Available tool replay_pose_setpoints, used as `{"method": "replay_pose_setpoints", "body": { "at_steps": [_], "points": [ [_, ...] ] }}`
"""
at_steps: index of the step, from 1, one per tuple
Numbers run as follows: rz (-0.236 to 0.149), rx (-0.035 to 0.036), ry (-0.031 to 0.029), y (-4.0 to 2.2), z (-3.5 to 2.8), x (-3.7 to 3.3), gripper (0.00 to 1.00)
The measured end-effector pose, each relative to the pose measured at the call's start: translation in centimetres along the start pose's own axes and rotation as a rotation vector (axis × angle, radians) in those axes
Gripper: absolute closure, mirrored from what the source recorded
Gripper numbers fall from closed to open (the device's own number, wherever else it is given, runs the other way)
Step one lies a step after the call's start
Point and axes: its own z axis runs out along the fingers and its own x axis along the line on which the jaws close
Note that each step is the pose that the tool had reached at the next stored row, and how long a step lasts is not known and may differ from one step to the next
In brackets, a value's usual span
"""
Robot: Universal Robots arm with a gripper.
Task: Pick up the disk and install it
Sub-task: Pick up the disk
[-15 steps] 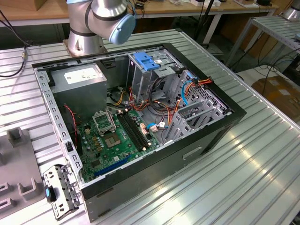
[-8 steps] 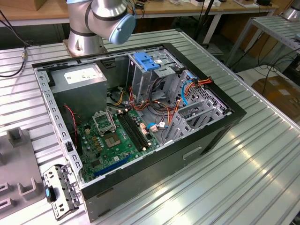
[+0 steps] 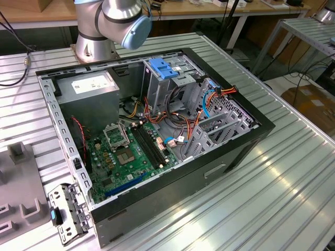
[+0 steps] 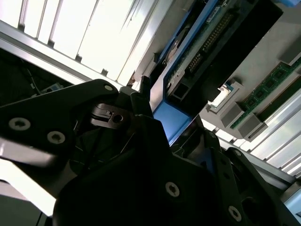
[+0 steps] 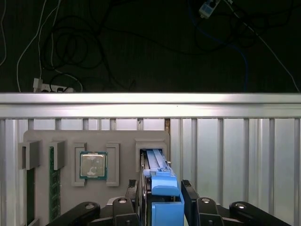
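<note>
I see claw clamped on disk, edge-on in grey tray slot; label hidden, near end cut off.

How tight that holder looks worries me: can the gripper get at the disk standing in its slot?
Probably yes: in the first wrist view the gripper straddles the disk, which stands proud of the holder; the CPU sits apart.

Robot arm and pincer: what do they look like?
The arm is silver-grey metal with rounded joints, a light-blue end cap and a round base. The pincer is matte black and angular, studded with silver screw heads.
</note>
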Motion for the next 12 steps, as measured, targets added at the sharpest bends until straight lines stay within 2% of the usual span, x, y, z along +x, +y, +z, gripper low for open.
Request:
{"method": "replay_pose_setpoints", "body": {
  "at_steps": [12],
  "points": [
    [0.0, -0.0001, 0.0001, 0.03, 0.0, 0.0, 0.53]
  ]
}}
